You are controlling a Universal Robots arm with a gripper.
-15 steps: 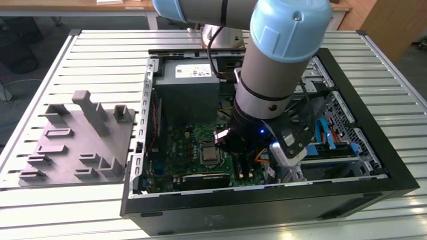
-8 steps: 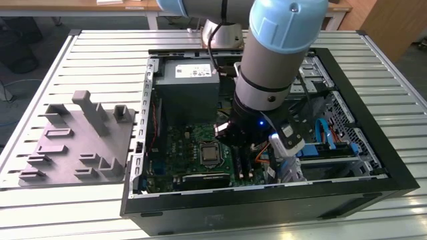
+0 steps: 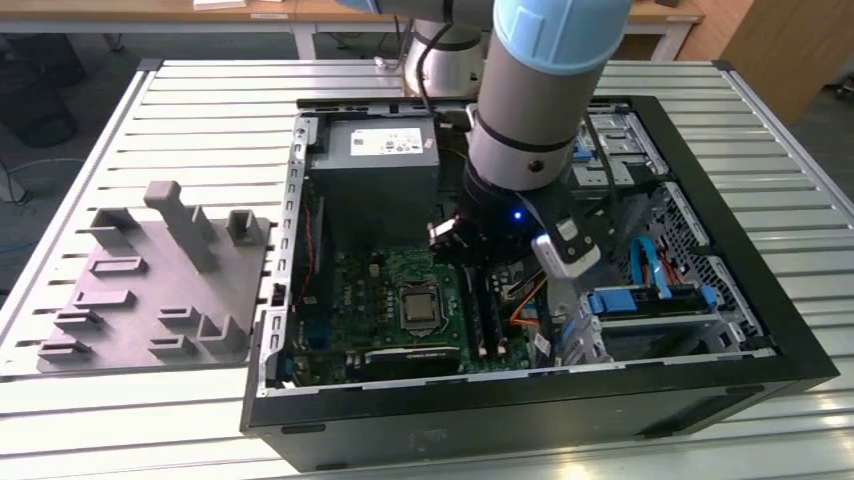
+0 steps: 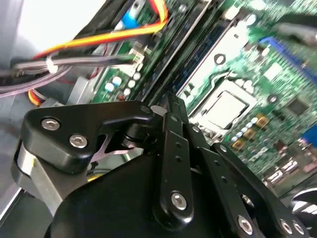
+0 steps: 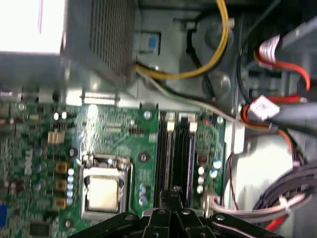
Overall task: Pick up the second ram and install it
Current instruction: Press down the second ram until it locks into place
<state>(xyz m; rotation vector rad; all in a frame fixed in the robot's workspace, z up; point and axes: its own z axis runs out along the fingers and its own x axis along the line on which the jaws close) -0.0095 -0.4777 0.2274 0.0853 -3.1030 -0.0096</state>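
Second ram sits in the memory slots [image 5: 181, 153] below the gripper [image 5: 174, 194] (jaws drawn together).

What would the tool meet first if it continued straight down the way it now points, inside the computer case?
Most likely the memory slots on the motherboard: in the first wrist view the tool sits directly over them, beside the processor socket. How much gap remains is unclear.

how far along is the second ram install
The gripper is down inside the computer case, right over the memory slots beside the processor socket. The grey tray outside holds no stick. Whether the ram is seated or clamped can't be told.
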